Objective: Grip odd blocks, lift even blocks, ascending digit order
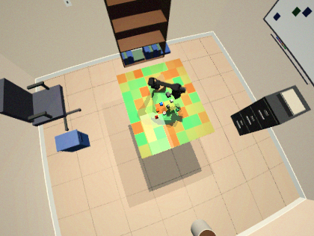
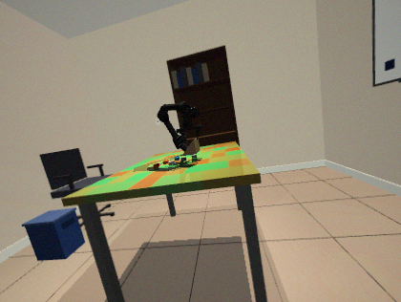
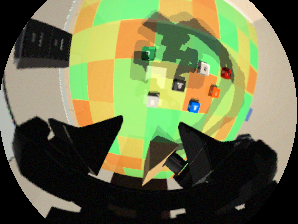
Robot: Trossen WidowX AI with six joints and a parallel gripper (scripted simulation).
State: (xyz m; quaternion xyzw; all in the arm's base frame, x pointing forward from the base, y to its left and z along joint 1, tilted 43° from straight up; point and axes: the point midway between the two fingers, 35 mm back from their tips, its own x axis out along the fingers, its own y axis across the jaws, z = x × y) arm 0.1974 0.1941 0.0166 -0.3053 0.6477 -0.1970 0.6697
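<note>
From above, the blocks lie loosely grouped on the desk [image 1: 176, 137] [image 2: 167, 190] [image 3: 132, 112]. From the side, the arm [image 1: 166, 86] [image 2: 173, 125] leans over them. At the wrist, the claw [image 3: 150, 121] gapes, empty; it should centre squarely over the lowest digit before descending.

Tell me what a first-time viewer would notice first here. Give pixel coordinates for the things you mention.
Probably the tabletop [image 1: 149, 143] [image 2: 215, 183] [image 3: 80, 82], a loud patchwork of green, orange and yellow in the middle of a beige room. Next, the black arm [image 1: 164, 85] [image 2: 169, 129] standing on it, its open gripper [image 3: 150, 121] spread wide in the wrist view. Beyond the fingertips in that view lie seven small blocks, the red one [image 1: 156, 117] [image 2: 156, 165] [image 3: 226, 73] and the blue one [image 1: 161, 104] [image 2: 177, 158] [image 3: 194, 106] brightest.
</note>
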